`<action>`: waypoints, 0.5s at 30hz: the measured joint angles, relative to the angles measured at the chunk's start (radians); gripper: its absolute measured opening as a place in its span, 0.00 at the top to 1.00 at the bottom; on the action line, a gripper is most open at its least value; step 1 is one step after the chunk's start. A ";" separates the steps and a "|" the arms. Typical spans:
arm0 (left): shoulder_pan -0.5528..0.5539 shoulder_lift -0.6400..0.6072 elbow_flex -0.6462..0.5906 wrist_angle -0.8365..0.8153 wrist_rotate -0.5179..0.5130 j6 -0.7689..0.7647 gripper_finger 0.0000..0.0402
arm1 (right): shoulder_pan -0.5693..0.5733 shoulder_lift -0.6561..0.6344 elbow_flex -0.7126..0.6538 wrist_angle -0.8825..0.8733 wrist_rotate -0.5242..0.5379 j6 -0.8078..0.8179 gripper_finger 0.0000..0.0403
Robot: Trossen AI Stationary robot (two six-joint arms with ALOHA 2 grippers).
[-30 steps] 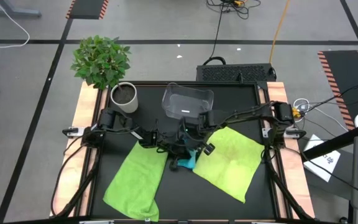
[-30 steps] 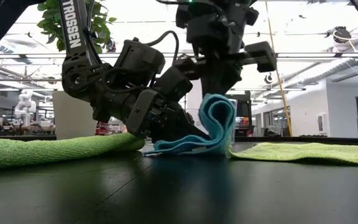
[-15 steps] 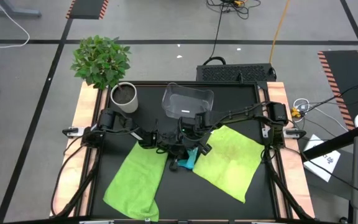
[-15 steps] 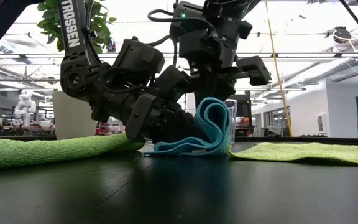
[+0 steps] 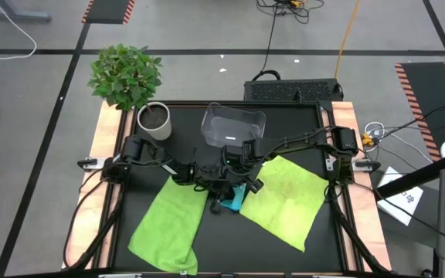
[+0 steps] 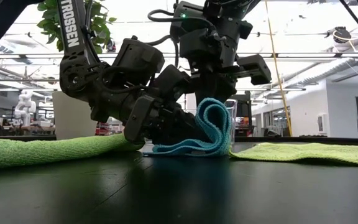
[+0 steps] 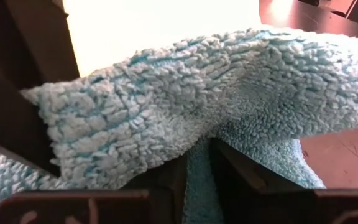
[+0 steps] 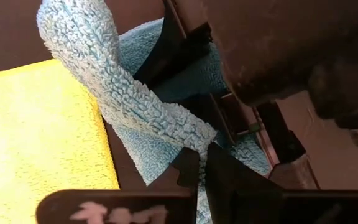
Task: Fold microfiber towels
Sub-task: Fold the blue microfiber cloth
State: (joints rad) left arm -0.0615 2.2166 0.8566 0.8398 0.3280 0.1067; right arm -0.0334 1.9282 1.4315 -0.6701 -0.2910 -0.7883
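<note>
The left gripper (image 6: 151, 127) is loosening off the turquoise towel (image 6: 207, 127) mid-table between the two green towels (image 5: 168, 220), while the right gripper (image 8: 199, 163), lower now, pinches the looped fold, but the fold still stands upright.

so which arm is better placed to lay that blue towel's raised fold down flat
Right, probably. The right gripper is shut on the turquoise towel, pinching its raised loop from above. The left gripper sits low on the table with the towel's flat part between its fingers, less suited to carry the fold over.
</note>
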 joint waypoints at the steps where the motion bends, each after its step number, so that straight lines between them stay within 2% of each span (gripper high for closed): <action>1: -0.002 -0.007 0.000 -0.011 -0.002 0.004 0.79 | 0.000 0.000 0.000 -0.001 -0.001 0.000 0.99; 5: -0.019 -0.065 -0.001 -0.127 -0.025 0.019 0.79 | 0.000 0.000 0.000 0.001 -0.002 -0.001 0.99; 9: -0.042 -0.123 -0.002 -0.243 -0.100 0.040 0.78 | 0.000 0.000 0.000 0.007 -0.003 -0.002 0.99; 15: -0.061 -0.142 -0.004 -0.263 -0.130 0.048 0.78 | 0.001 0.000 -0.001 0.024 -0.003 -0.009 0.99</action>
State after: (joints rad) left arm -0.1223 2.0750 0.8528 0.5769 0.1978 0.1542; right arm -0.0326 1.9285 1.4307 -0.6457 -0.2943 -0.7975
